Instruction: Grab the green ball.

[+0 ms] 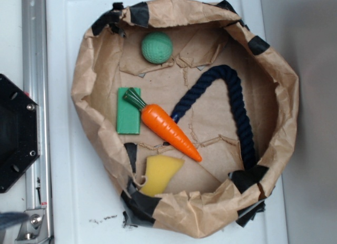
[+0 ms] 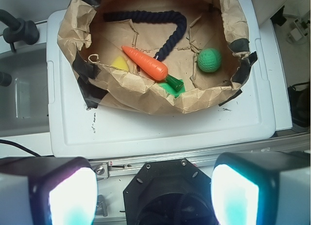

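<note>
The green ball (image 1: 157, 47), mint-coloured and dimpled, rests on the brown paper at the back of a crumpled paper nest (image 1: 84, 91); in the wrist view the green ball (image 2: 209, 60) lies at the nest's right. My gripper (image 2: 153, 196) is open, its two fingers wide apart with nothing between them, held over the black robot base (image 2: 170, 196), well short of the nest. The arm does not show in the exterior view.
In the nest lie an orange carrot (image 1: 169, 129) with a dark green top, a flat green block (image 1: 129, 117), a yellow wedge (image 1: 158, 173) and a navy rope (image 1: 231, 101). The nest sits on a white lid (image 1: 79, 202). A metal rail (image 1: 34, 70) runs along the left.
</note>
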{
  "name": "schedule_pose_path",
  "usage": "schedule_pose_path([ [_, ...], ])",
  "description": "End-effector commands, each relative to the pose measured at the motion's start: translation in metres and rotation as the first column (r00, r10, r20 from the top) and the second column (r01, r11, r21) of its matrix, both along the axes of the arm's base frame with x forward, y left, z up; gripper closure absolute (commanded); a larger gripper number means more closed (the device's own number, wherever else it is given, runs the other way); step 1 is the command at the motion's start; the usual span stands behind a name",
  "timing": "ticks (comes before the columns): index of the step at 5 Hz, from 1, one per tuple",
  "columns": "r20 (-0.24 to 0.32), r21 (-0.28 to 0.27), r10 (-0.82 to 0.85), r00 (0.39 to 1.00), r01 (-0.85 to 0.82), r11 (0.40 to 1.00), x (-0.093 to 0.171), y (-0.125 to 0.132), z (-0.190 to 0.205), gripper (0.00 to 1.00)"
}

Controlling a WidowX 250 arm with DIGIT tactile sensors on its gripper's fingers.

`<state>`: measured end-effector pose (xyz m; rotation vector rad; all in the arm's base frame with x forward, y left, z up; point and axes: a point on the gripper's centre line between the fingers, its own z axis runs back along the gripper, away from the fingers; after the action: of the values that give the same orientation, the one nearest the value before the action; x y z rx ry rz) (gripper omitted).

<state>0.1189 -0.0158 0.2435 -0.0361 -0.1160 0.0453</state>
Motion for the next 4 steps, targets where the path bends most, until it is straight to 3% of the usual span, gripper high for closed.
schedule_pose_path([
  [1, 0.0, 0.0, 0.0, 1.0, 0.0, 1.0, 0.0, 0.0, 0.0, 0.0],
  [2, -0.011, 0.149, -0.247, 0.969, 0.246, 0.958, 0.05, 0.009, -0.024, 0.0],
  [3, 0.005, 0.239, -0.377, 0.926, 0.365, 0.9, 0.096, 0.016, -0.054, 0.0],
  [4, 0.005, 0.239, -0.377, 0.926, 0.365, 0.9, 0.096, 0.016, -0.054, 0.0],
])
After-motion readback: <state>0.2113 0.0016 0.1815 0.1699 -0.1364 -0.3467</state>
